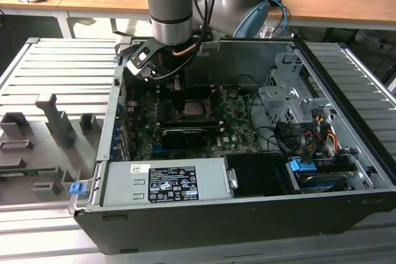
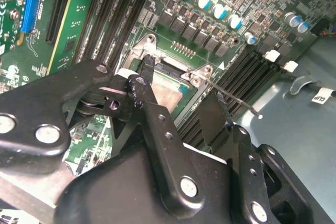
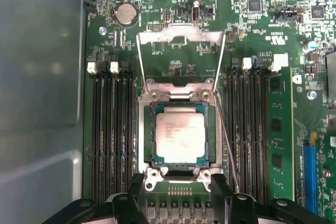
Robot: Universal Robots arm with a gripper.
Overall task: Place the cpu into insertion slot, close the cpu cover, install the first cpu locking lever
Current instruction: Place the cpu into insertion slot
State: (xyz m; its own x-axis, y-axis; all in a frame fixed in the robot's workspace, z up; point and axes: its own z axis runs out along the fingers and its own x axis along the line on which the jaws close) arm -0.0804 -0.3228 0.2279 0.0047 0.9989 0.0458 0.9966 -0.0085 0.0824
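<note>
The tool point(image 2: 181, 80) is spread, its two fingers held apart with nothing pinched between them. Directly beneath it, in the gap between the fingers, the cpu point(image 3: 180, 137) lies flat in the insertion slot point(image 3: 212, 129), tan-silver face up and apparently fully seated. Just beyond the slot, on the side away from the tool, the cpu cover point(image 3: 181, 36) is hinged open and tilted back, so the socket is not yet covered. Beside one finger, a thin wire locking lever point(image 3: 227, 145) runs along the socket edge; it appears to be unlatched. Long black memory slots point(image 3: 110, 129) flank the socket on both sides of the tool.

The cover is judged to be light, stiff sheet metal that swings easily on its hinge, best pushed at its free end bar rather than near the window. The cpu is judged light, rigid and fragile on its underside, to be taken only by opposite edges. The lever is likely springy and slippery.
</note>
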